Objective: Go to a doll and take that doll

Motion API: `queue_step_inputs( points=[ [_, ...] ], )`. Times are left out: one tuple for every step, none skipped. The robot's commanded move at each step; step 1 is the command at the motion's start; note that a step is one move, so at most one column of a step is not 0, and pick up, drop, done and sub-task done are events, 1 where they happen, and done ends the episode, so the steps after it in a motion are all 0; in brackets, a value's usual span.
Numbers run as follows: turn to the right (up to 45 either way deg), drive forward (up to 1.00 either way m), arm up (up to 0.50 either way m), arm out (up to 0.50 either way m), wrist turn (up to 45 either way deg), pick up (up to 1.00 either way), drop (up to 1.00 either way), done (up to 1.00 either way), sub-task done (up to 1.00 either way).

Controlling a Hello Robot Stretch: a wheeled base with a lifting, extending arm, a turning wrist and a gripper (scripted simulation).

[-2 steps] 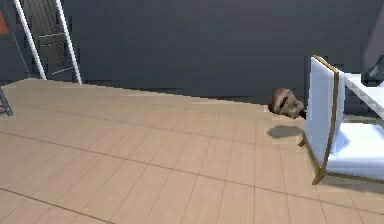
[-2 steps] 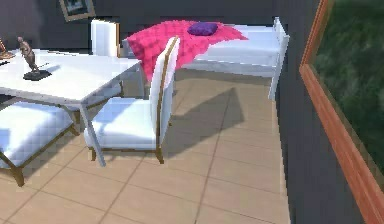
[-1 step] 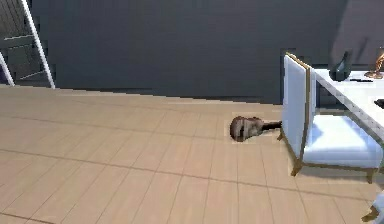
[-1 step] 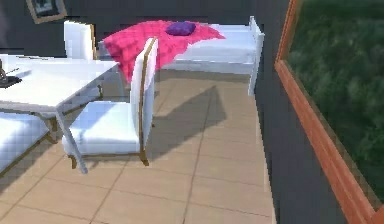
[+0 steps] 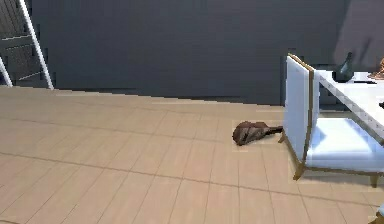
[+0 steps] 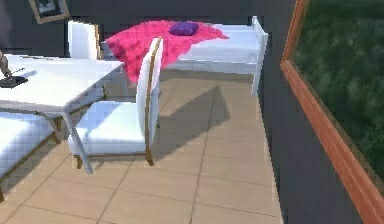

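A small brown lump (image 5: 256, 132) lies on the wooden floor in the forward view, right of the middle, close to the back legs of a white chair (image 5: 322, 120). Its shape is low and long with a darker end; I cannot tell whether it is a doll. On the white table (image 5: 362, 100) at the right edge stand a dark vase-like thing (image 5: 344, 70) and a brown thing (image 5: 378, 68) cut off by the frame.
A dark wall runs across the back of the forward view, with white slanted rails (image 5: 30, 45) at the left. In the arm side view stand a white table (image 6: 50, 80), white chairs (image 6: 125, 110), a bed with a pink blanket (image 6: 160, 40) and a large window (image 6: 340, 90).
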Motion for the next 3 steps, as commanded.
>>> queue_step_inputs(
  points=[
    [-15.0, 0.0, 0.0, 0.0, 0.0, 0.0, 0.0, 0.0, 0.0],
    [0.0, 0.95, 0.0, 0.0, 0.0, 0.0, 0.0, 0.0, 0.0],
    [-45.0, 0.0, 0.0, 0.0, 0.0, 0.0, 0.0, 0.0, 0.0]
  ],
)
